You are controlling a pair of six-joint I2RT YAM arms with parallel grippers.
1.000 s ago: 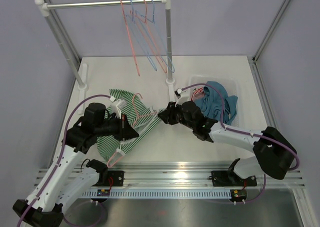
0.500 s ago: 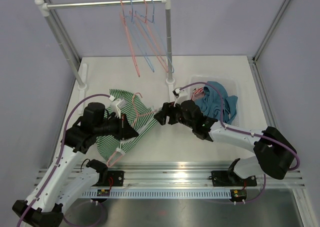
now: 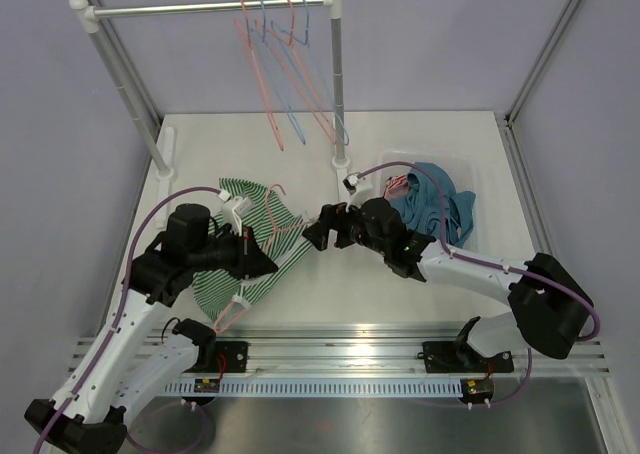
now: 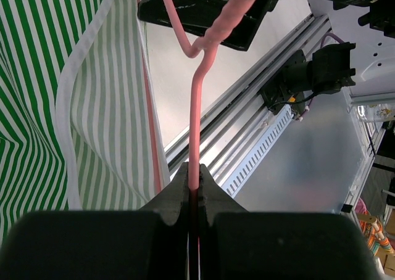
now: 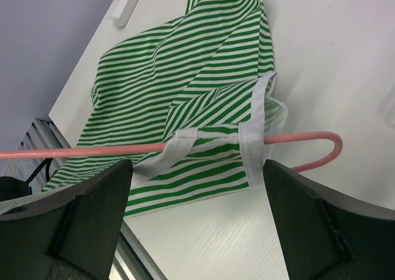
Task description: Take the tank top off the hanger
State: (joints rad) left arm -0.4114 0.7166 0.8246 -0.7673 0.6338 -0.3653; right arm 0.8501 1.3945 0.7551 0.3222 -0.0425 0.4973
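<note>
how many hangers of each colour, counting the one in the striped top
pink hangers: 3, two on the rail, one in the tank top
blue hangers: 2, both on the rail
total: 5

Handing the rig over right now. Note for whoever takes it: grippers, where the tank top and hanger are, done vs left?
Left gripper: shut on the wire of the pink wire hanger.
Right gripper: open, jaws wide, at the shoulder end of the hanger, holding nothing.
Green-and-white striped tank top: hanging from the hanger over the white table, with a white-trimmed strap looped round the hanger wire.
Done: hanger clamped by the left gripper.
Left: probably pinch the strap with the right gripper, slide it off past the shoulder end, then pull the top clear.
</note>
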